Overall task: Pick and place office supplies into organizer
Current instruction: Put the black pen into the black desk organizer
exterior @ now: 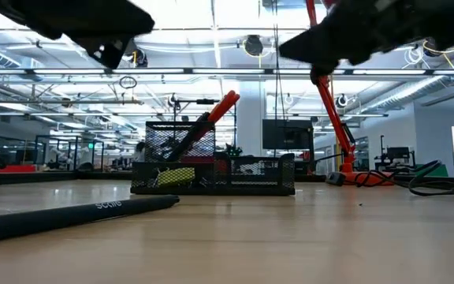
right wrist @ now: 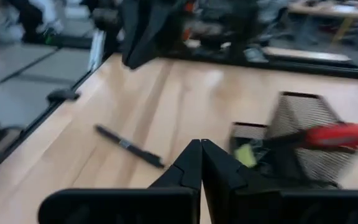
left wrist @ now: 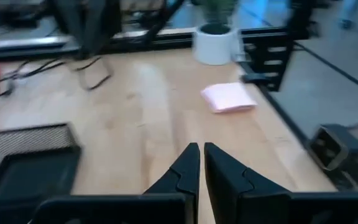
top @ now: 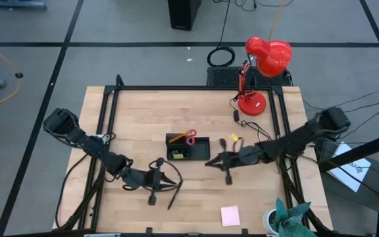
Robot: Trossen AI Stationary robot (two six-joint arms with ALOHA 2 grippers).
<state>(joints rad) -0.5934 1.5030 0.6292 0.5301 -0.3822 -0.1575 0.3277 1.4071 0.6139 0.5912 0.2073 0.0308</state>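
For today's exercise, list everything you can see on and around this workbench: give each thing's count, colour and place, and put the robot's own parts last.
Black mesh desk organizer: one, middle of the wooden table.
Red-handled scissors: one, standing in the organizer.
Small yellow item: one, inside the organizer.
Black pen: one, lying on the table near the left gripper.
Pink sticky-note pad: one, front of the table, right of centre.
Red desk lamp: one, back right corner.
White pot with green plant: one, front right edge.
Left gripper: one, dark, shut, empty, front of the organizer.
Right gripper: one, dark, shut, empty, just right of the organizer.
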